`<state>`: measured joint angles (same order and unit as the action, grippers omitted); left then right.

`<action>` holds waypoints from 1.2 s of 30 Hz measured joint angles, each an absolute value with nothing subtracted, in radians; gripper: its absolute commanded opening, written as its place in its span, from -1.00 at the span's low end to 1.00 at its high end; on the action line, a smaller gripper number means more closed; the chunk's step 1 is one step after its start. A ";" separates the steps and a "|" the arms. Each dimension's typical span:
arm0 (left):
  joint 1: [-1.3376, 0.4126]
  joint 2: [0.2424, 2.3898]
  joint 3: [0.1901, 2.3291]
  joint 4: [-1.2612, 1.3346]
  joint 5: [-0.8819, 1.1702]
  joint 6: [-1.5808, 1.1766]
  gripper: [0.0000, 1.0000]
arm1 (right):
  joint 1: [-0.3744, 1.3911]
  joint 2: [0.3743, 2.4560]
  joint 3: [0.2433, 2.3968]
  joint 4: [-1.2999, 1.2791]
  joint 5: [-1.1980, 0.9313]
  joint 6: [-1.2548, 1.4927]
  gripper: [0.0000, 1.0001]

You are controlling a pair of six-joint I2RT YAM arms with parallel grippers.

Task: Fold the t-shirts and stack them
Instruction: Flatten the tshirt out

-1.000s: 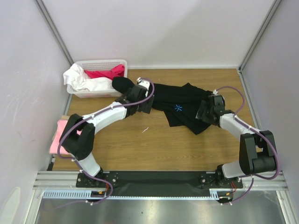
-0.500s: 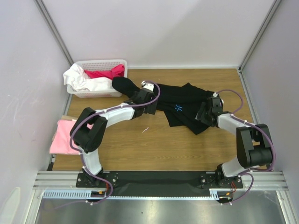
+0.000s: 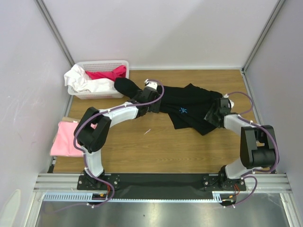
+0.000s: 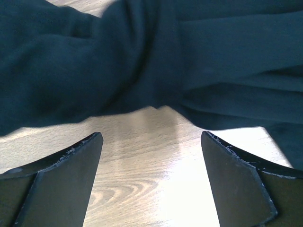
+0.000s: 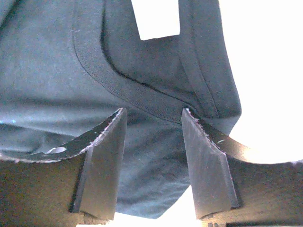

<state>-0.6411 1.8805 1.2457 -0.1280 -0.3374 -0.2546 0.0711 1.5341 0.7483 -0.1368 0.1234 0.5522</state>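
Note:
A large black t-shirt (image 3: 189,101) lies crumpled across the back of the wooden table (image 3: 156,146), its small pale-blue starburst (image 3: 181,110) facing up. A light pink t-shirt (image 3: 66,137) lies folded at the table's left edge. My left gripper (image 3: 154,105) is low at the black shirt's left part. In the left wrist view it (image 4: 151,137) stands open over bare wood, the black cloth (image 4: 142,56) just ahead. My right gripper (image 3: 212,117) is on the shirt's right end. Its jaws (image 5: 154,113) stand apart astride black cloth (image 5: 57,71) below the collar seam.
A white basket (image 3: 102,63) at the back left corner holds white and magenta clothes. The black shirt's left end overlaps the basket's front right corner. Pale walls close in the table on three sides.
My left gripper has slid right and back along the black shirt's edge. My right gripper has shifted slightly right and its jaws have narrowed around the cloth.

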 measured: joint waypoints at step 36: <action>-0.686 1.919 1.238 -0.043 -0.204 -0.260 0.40 | -0.263 1.539 0.826 -0.206 0.180 0.497 0.08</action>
